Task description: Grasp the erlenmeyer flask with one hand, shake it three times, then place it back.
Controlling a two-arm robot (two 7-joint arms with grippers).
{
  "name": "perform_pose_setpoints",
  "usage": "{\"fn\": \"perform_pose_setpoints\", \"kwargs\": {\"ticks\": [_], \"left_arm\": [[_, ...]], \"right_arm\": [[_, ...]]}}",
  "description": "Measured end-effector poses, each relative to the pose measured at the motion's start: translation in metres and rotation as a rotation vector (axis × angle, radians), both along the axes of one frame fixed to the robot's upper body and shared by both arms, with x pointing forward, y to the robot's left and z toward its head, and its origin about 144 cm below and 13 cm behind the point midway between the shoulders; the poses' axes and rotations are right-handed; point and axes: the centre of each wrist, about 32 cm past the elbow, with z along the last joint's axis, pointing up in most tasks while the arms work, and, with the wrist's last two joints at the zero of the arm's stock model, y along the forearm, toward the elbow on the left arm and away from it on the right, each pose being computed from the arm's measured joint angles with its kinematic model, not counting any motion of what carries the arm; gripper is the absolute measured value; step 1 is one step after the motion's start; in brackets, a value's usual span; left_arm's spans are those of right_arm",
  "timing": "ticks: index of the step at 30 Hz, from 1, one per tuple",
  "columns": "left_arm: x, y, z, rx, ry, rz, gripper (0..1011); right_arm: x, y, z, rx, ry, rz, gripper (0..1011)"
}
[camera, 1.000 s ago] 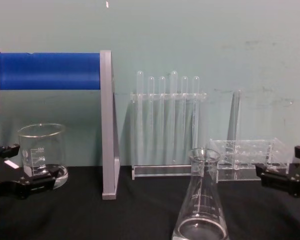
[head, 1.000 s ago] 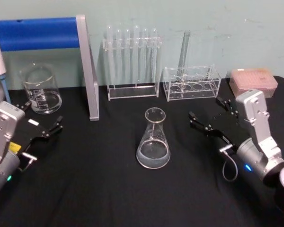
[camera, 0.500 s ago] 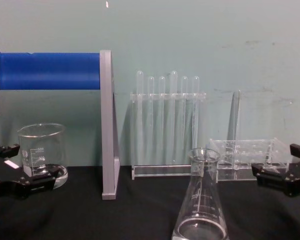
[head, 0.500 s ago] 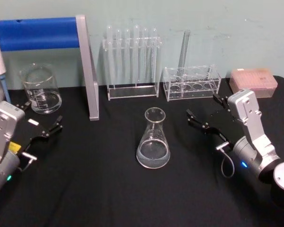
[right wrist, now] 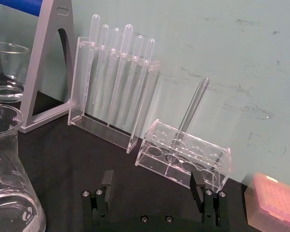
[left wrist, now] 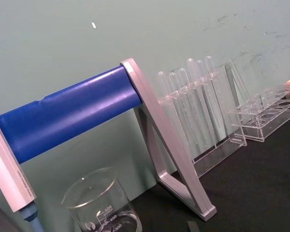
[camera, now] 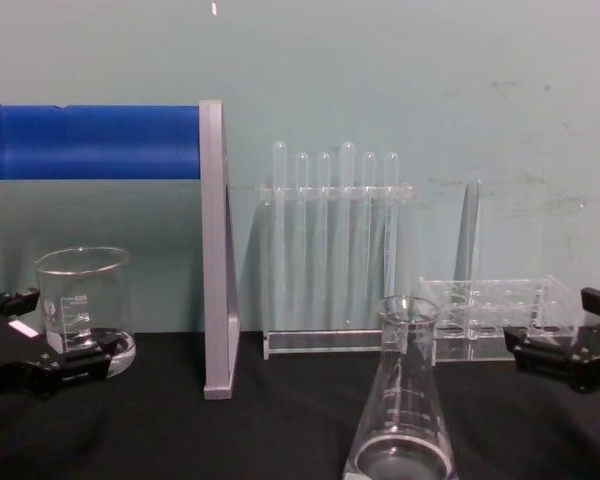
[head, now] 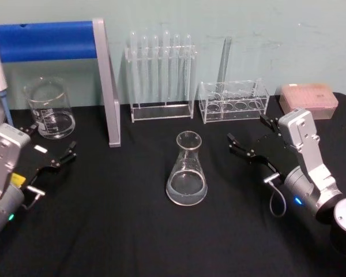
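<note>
Head view: the clear glass conical erlenmeyer flask (head: 187, 169) stands upright at the centre of the black-covered worktop (head: 132, 231), ungrasped. The black two-finger right gripper (head: 252, 141) sits at the flask's 3 o'clock, near but apart, its fingers spread and aimed past the glass, a posture judged to be an approach for the grasp. The black left gripper (head: 51, 149) rests at 9 o'clock, well apart, fingers spread, beside the straight-walled glass beaker (head: 48, 108); it appears parked. Left wrist view: the blue-barred grey stand (left wrist: 77, 113) and the clear rack of test tubes (left wrist: 195, 108) line the wall, leaving the centre free for the flask. Right wrist view: the right gripper's fingers (right wrist: 107, 186) are wide apart, the flask off to one side and not yet between them. Chest view: the flask stands in the foreground, the right gripper level with its neck at 3 o'clock, suggesting a neck-height grasp.
</note>
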Motion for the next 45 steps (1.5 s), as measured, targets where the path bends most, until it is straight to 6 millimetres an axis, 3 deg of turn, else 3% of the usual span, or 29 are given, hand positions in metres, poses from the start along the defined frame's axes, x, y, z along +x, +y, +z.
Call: {"fn": "perform_pose_setpoints", "kwargs": {"ticks": [45], "left_arm": [[0.0,0.0,0.0,0.0,0.0,0.0,1001]], "right_arm": [[-0.0004,-0.0001,0.0001,0.002,0.002,0.001,1000]]}}
